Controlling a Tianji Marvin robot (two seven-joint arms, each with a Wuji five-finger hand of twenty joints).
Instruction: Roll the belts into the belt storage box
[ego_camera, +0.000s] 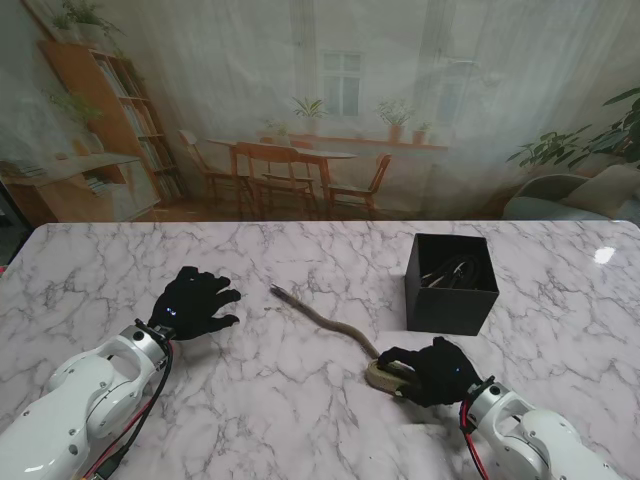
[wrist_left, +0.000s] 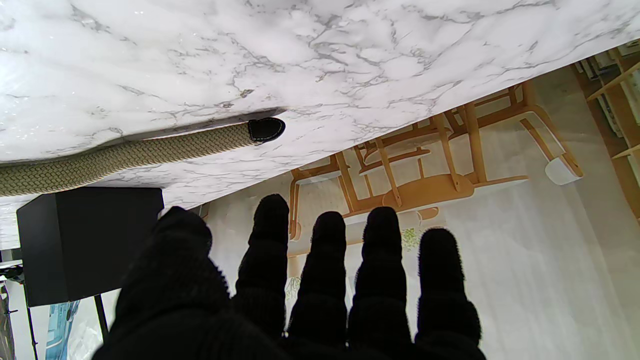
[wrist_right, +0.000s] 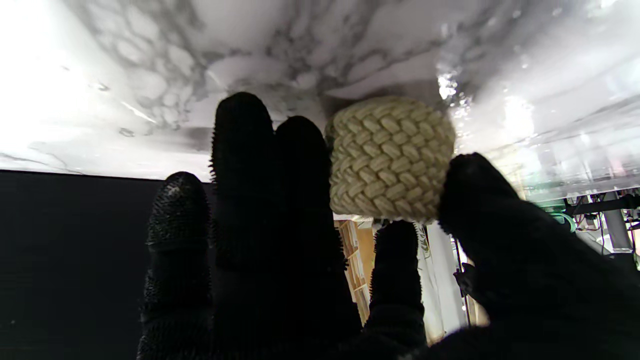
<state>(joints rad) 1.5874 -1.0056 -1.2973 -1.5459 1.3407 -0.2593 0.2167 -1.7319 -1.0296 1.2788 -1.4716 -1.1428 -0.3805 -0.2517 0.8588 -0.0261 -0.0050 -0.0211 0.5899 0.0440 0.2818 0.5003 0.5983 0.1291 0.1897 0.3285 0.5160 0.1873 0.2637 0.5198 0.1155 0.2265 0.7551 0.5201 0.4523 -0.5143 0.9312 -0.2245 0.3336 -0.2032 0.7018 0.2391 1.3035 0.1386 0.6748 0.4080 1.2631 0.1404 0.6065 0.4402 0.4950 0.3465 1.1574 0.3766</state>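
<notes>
A tan braided belt lies across the middle of the marble table, its dark tip pointing toward my left hand. The belt's other end is wound into a small coil, and my right hand is shut on that coil, thumb on one side and fingers on the other. The black storage box stands just beyond the right hand, open, with a dark belt coiled inside. My left hand is held open above the table, fingers spread, well left of the belt tip.
The table's far edge meets a printed backdrop of a room with chairs. A bright glare spot lies at the far right of the table.
</notes>
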